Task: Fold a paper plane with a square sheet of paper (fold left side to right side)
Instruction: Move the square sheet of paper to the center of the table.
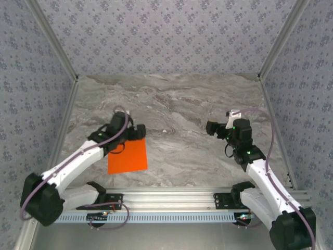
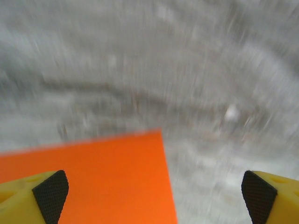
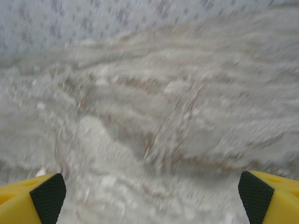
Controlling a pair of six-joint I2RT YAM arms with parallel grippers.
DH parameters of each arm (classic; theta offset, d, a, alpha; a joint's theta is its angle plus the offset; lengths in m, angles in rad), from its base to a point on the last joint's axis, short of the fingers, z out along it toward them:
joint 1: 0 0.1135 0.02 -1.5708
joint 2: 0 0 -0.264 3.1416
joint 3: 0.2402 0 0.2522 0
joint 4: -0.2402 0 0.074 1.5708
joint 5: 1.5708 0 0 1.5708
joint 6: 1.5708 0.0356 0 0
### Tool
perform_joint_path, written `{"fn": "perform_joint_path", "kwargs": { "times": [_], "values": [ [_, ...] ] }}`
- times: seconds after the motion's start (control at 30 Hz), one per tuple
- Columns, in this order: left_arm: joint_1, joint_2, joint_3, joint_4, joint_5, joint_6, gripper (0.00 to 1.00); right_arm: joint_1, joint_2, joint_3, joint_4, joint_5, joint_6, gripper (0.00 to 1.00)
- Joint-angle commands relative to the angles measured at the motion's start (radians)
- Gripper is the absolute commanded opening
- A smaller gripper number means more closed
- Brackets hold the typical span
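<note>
While our left tool (image 2: 155, 193) hovers spread over the square sheet of paper (image 1: 127, 157), our right tool (image 3: 152, 196) hangs spread too.

The view is blurred. The orange paper (image 2: 93, 177) lies flat on the grey marbled table (image 2: 187, 70), filling the lower left. Its far edge rises slightly toward the right and ends at a sharp corner near the centre, and its right edge runs from there down to the bottom of the picture. The left gripper (image 2: 155, 195) is spread wide, its yellow fingers (image 2: 18, 200) tipped with black pads (image 2: 51, 193). The left pad is over the paper and the right one over bare table.
</note>
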Motion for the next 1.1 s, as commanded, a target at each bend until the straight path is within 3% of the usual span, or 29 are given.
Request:
{"fn": "perform_joint_path", "kwargs": {
  "times": [0.0, 0.2, 0.37, 0.53, 0.83, 1.07],
  "values": [
    [-0.069, 0.095, -0.013, -0.225, -0.108, -0.136, 0.98, 0.057, -0.01, 0.034, -0.132, 0.076, 0.038, 1.0],
    [-0.048, 0.178, -0.035, -0.185, -0.116, -0.163, 0.98, 0.111, -0.009, 0.042, -0.158, 0.128, 0.041, 1.0],
    [0.026, 0.194, -0.079, -0.134, -0.039, -0.132, 0.98, 0.125, -0.009, 0.052, -0.169, 0.144, 0.043, 1.0],
    [0.042, 0.245, -0.092, -0.093, 0.017, -0.099, 0.97, 0.136, -0.007, 0.053, -0.171, 0.155, 0.045, 1.0],
    [0.035, 0.376, -0.061, -0.054, 0.076, -0.082, 0.94, 0.15, -0.009, 0.069, -0.198, 0.167, 0.044, 1.0],
    [-0.035, 0.514, 0.06, -0.021, 0.127, -0.082, 0.94, 0.162, -0.011, 0.077, -0.2, 0.167, 0.048, 1.0]
  ]
}}
